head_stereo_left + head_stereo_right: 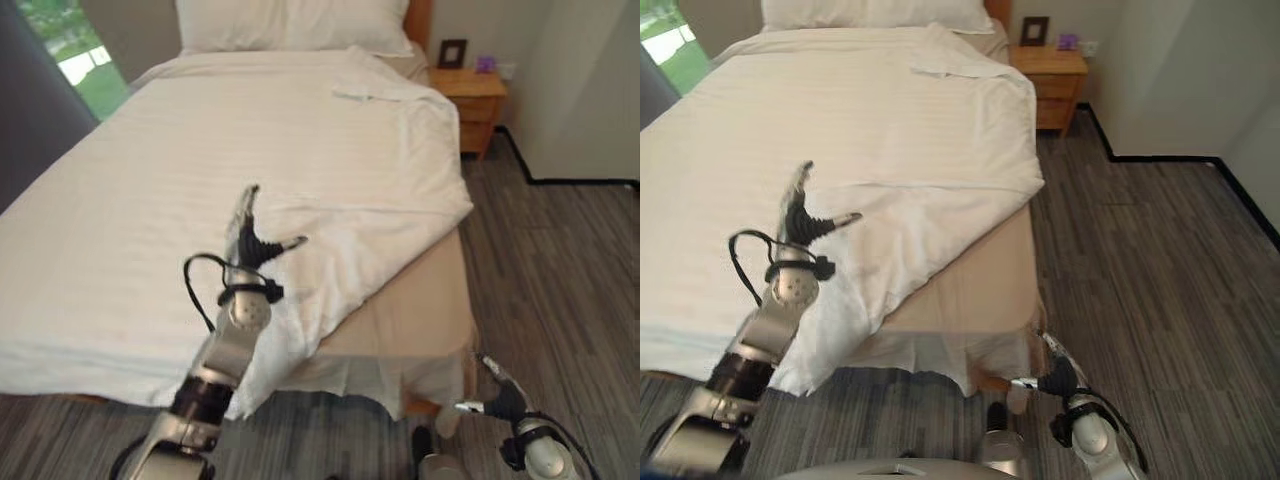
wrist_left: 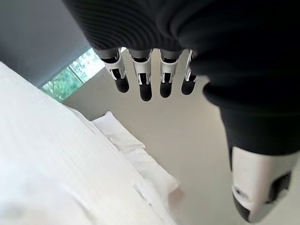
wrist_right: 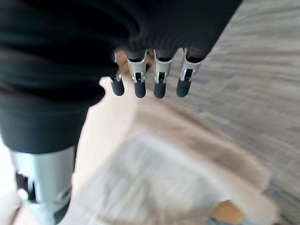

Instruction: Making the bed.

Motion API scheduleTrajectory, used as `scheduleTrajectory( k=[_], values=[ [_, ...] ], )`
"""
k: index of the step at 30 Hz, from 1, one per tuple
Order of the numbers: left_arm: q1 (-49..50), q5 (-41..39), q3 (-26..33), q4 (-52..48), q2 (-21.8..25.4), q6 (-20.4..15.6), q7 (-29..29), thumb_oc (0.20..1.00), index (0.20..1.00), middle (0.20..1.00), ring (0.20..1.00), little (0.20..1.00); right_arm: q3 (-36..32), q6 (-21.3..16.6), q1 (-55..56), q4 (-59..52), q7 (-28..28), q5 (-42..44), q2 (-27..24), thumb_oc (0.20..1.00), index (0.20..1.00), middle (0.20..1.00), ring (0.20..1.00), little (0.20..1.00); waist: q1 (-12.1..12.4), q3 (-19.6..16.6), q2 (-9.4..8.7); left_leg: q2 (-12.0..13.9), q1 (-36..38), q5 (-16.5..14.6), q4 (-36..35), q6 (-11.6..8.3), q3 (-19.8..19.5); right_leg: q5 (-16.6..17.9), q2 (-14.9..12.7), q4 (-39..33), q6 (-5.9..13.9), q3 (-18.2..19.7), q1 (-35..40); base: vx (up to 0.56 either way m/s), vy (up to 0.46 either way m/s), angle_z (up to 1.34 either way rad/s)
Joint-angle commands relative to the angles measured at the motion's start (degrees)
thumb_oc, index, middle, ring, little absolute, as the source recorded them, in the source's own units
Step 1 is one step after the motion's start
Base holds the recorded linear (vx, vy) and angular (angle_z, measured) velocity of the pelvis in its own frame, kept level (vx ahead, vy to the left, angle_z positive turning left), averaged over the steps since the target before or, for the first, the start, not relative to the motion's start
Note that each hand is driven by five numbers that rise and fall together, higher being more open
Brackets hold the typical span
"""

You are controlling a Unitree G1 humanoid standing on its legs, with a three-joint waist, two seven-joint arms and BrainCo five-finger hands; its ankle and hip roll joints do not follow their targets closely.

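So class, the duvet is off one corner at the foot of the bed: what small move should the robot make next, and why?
Probably lower the open left hand onto the folded-back duvet edge beneath it and grasp it. The beige mattress corner lies bare on the robot's right, and the open right hand hangs low by the floor, holding nothing.

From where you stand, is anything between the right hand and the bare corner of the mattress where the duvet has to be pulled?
Nothing visible. The right hand hangs open, low by the bed's foot corner, beside the bare mattress. The white duvet lies folded back diagonally off that corner. The left hand is open above the duvet.
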Motion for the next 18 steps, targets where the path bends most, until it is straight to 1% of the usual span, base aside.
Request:
scheduleTrajectory(
  k=[1, 2, 3, 4, 5, 6, 8, 9, 10, 11, 12, 14, 15, 16, 17, 18],
  values=[
    [-7.39, 6.84, 0.44, 11.62, 5.98, 4.80, 4.35, 1.000, 1.000, 1.000, 1.000, 1.000, 1.65, -3.55, 2.51, -3.28, 1.69, 0.94, -1.51, 1.000, 1.000, 1.000, 1.000, 1.000, -1.23, -1.37, -1.39, 0.32, -5.64, 2.26, 0.34, -3.67, 4.51, -2.59, -5.98, 0.75, 5.11, -1.28, 1.30, 0.12, 0.001, -0.20],
    [-8.60, 7.78, 0.46, 15.30, 6.54, 6.44, 5.31, 1.000, 1.000, 1.000, 1.000, 1.000, 2.51, -3.93, 2.69, -2.80, 1.88, 0.80, -1.79, 1.000, 1.000, 1.000, 1.000, 1.000, -1.80, -1.27, -1.34, 0.45, -6.05, 2.40, 0.34, -3.84, 5.00, -2.36, -5.88, 0.75, 5.21, -0.83, 0.67, 0.08, 0.000, -0.25],
    [-8.91, 7.69, 0.32, 15.68, 6.57, 6.32, 5.48, 1.000, 1.000, 1.000, 1.000, 1.000, 2.54, -3.98, 2.56, -2.70, 1.84, 0.80, -1.73, 1.000, 1.000, 1.000, 1.000, 1.000, -1.67, -1.38, -1.35, 0.46, -6.23, 2.41, 0.34, -3.85, 5.13, -2.31, -5.86, 0.75, 5.20, -0.70, 0.42, 0.01, 0.015, -0.40],
    [-12.21, 8.35, -0.74, 22.66, 8.65, 8.32, 6.36, 1.000, 1.000, 1.000, 1.000, 1.000, 3.74, -4.48, 2.37, -1.60, 1.36, -0.04, -3.07, 1.000, 1.000, 1.000, 1.000, 1.000, -2.58, -0.84, -1.17, 0.78, -7.37, 2.62, 0.34, -4.08, 5.96, -1.95, -5.65, 0.75, 5.52, 0.03, -1.31, -0.02, 0.013, -0.52],
    [-12.64, 8.20, -0.94, 23.07, 8.73, 8.14, 6.52, 1.000, 1.000, 1.000, 1.000, 1.000, 3.75, -4.53, 2.16, -1.48, 1.31, -0.05, -2.93, 1.000, 1.000, 1.000, 1.000, 1.000, -2.40, -1.06, -1.24, 0.77, -7.88, 2.89, 0.34, -4.07, 6.09, -1.68, -5.65, 0.75, 5.44, 0.20, -1.91, -0.05, 0.029, -0.67],
    [-17.24, 9.07, -3.16, 31.40, 13.25, 10.64, 6.93, 1.000, 1.000, 1.000, 1.000, 1.000, 4.81, -5.30, 1.83, -1.09, 0.94, -0.65, -4.21, 1.000, 1.000, 1.000, 1.000, 1.000, -3.16, -0.63, -1.23, 1.19, -10.03, 3.45, 0.34, -4.28, 7.24, -0.91, -5.30, 0.75, 5.72, 1.16, -4.92, -0.05, 0.019, -0.62],
    [-20.79, 10.15, -5.82, 37.80, 16.16, 11.53, 6.85, 1.000, 1.000, 1.000, 1.000, 1.000, 5.67, -6.05, 1.91, -0.32, 0.84, -0.13, -4.87, 1.000, 1.000, 1.000, 1.000, 1.000, -3.70, -0.27, -1.45, 1.60, -12.00, 3.79, 0.34, -4.42, 7.90, -0.48, -5.05, 0.75, 6.14, 1.47, -7.43, -0.03, 0.010, -0.46],
    [-22.04, 10.45, -6.85, 39.89, 17.24, 11.40, 6.90, 1.000, 1.000, 1.000, 1.000, 1.000, 6.32, -6.49, 2.20, 0.18, 0.91, 0.20, -4.68, 1.000, 1.000, 1.000, 1.000, 1.000, -3.76, -0.32, -1.59, 1.78, -12.79, 3.97, 0.34, -4.49, 8.21, -0.25, -4.92, 0.75, 6.20, 1.59, -8.41, -0.01, -0.006, -0.27],
    [-22.18, 10.41, -6.96, 40.02, 17.26, 11.34, 6.94, 1.000, 1.000, 1.000, 1.000, 1.000, 6.33, -6.51, 2.16, 0.23, 0.89, 0.19, -4.60, 1.000, 1.000, 1.000, 1.000, 1.000, -3.70, -0.40, -1.63, 1.78, -12.91, 3.98, 0.34, -4.49, 8.24, -0.23, -4.92, 0.75, 6.20, 1.63, -8.55, 0.01, 0.004, -0.21],
    [-24.51, 9.63, -8.37, 43.94, 18.87, 11.14, 7.39, 1.000, 1.000, 1.000, 1.000, 1.000, 7.29, -7.10, 2.32, 0.87, 1.03, 1.42, -4.26, 1.000, 1.000, 1.000, 1.000, 1.000, -3.92, -0.24, -1.99, 2.05, -14.68, 4.40, 0.34, -4.67, 8.54, 0.19, -4.80, 0.75, 6.33, 1.76, -10.48, 0.02, 0.013, -0.15],
    [-26.05, 8.98, -9.37, 45.64, 19.54, 10.97, 7.32, 1.000, 1.000, 1.000, 1.000, 1.000, 7.86, -7.41, 2.17, 0.93, 1.09, 2.13, -4.48, 1.000, 1.000, 1.000, 1.000, 1.000, -4.03, 0.13, -2.09, 2.11, -15.57, 4.68, 0.34, -4.71, 8.51, 0.46, -4.89, 0.75, 6.39, 1.73, -11.34, 0.02, 0.012, -0.14],
    [-27.33, 8.61, -10.09, 46.93, 20.13, 10.66, 7.72, 1.000, 1.000, 1.000, 1.000, 1.000, 8.37, -7.96, 2.15, 1.09, 1.24, 2.59, -4.40, 1.000, 1.000, 1.000, 1.000, 1.000, -4.03, 0.27, -2.35, 2.12, -16.49, 4.87, 0.34, -4.71, 8.37, 0.66, -5.02, 0.75, 6.44, 1.61, -12.10, 0.00, 0.003, -0.04],
    [-29.54, 7.41, -11.35, 49.29, 21.60, 10.50, 8.06, 1.000, 1.000, 1.000, 1.000, 1.000, 9.64, -8.67, 1.60, 1.04, 1.34, 3.79, -5.00, 1.000, 1.000, 1.000, 1.000, 1.000, -3.96, 0.96, -2.64, 2.23, -18.21, 5.27, 0.34, -4.73, 8.10, 0.81, -5.15, 0.75, 6.57, 1.33, -13.48, -0.02, 0.008, 0.09],
    [-30.27, 7.34, -11.90, 49.57, 22.39, 10.27, 8.10, 1.000, 1.000, 1.000, 1.000, 1.000, 10.24, -9.17, 1.38, 0.76, 1.47, 4.40, -5.23, 1.000, 1.000, 1.000, 1.000, 1.000, -3.81, 1.18, -2.82, 2.29, -19.03, 5.37, 0.34, -4.76, 8.08, 0.89, -5.23, 0.75, 6.65, 1.13, -14.30, -0.05, 0.005, 0.07],
    [-31.30, 5.31, -11.64, 51.89, 22.86, 9.75, 8.13, 0.805, 0.805, 0.805, 0.805, 0.805, 10.84, -9.65, 0.72, 1.07, 1.53, 5.47, -5.41, 1.000, 1.000, 1.000, 1.000, 1.000, -3.73, 1.42, -3.11, 2.42, -20.31, 5.79, 0.34, -4.88, 8.01, 1.16, -5.24, 0.75, 6.78, 0.85, -15.58, -0.05, 0.004, -0.02],
    [-31.80, 4.13, -11.62, 53.44, 23.02, 9.41, 7.58, 0.805, 0.805, 0.805, 0.805, 0.805, 11.24, -9.91, 0.56, 0.86, 1.81, 6.05, -5.78, 1.000, 1.000, 1.000, 1.000, 1.000, -3.77, 1.67, -3.23, 2.57, -21.41, 6.06, 0.34, -5.02, 8.08, 1.48, -5.26, 0.75, 6.91, 0.67, -16.71, -0.06, -0.009, -0.05]
  ],
)
